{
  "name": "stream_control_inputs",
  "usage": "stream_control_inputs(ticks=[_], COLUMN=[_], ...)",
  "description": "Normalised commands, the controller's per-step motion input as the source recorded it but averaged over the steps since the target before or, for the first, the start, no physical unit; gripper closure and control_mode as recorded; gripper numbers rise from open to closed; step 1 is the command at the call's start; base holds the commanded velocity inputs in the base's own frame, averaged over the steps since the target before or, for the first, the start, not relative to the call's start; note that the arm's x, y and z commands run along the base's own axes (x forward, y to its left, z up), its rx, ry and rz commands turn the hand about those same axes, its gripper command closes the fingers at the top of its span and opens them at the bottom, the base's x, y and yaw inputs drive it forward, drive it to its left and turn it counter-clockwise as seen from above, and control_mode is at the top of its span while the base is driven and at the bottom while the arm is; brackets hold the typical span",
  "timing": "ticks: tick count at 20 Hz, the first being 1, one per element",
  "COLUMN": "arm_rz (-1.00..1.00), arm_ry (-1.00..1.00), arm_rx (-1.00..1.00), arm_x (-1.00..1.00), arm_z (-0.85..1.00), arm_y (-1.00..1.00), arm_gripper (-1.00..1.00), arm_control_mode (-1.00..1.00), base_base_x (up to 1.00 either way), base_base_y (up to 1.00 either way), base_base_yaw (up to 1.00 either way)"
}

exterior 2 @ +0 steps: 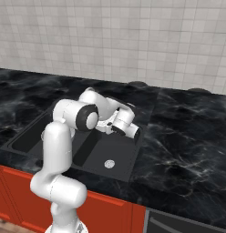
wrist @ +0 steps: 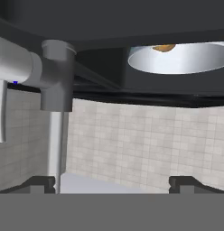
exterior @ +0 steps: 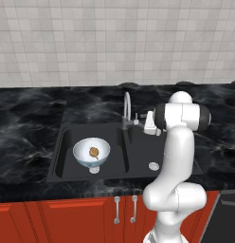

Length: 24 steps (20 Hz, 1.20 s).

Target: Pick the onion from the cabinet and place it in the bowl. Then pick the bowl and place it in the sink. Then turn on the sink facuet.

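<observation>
Judging by how things lie, two of the three steps look finished and only the tap is left to do.

Set into the black marbled stone counter (exterior: 29,118), the black rectangular two-basin sink (exterior: 66,142) holds the task's container in its left basin, while the right basin holds nothing but its round silver drain (exterior: 153,166). Below the counter run low red cupboards with small silver handles (exterior: 72,218).

The round, deep white bowl with a pale bluish sheen (exterior: 91,152) sits upright on the floor of that left basin, and the hand view catches its rim from a rolled angle (wrist: 177,58). Inside it, at the middle, lies the small golden-brown onion (exterior: 94,152).

At the back of the divider between the basins rises the slim silver gooseneck faucet (exterior: 127,109), its grey body and side lever looming close in the hand view (wrist: 55,76). The two-finger gripper (exterior: 149,124) hovers just beside it on the right-basin side, its dark fingertips (wrist: 41,182) spread wide and pinching nothing. Pushing the lever is what remains, and the hand seems well placed for it.
</observation>
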Motion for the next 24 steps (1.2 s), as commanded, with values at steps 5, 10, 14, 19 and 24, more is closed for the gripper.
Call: stream_control_inputs(ticks=[5,10,14,19,24], arm_rz=[-0.05,-0.04,-0.03,-0.01,-0.01], arm_ry=[0.04,0.00,0.00,0.02,0.01], arm_rx=[0.00,0.01,0.01,0.00,0.00], arm_x=[0.38,0.39,0.37,0.46,0.46], arm_z=[0.00,-0.01,-0.19,-0.42,-0.23], arm_y=[0.01,-0.08,-0.15,-0.10,-0.05], arm_gripper=[-1.00,-1.00,-1.00,-1.00,-1.00], arm_control_mode=[-1.00,-1.00,-1.00,-1.00,-1.00], base_base_x=[0.00,0.00,0.00,0.00,0.00], base_base_y=[0.00,0.00,0.00,0.00,0.00], base_base_yaw=[0.00,0.00,0.00,0.00,0.00])
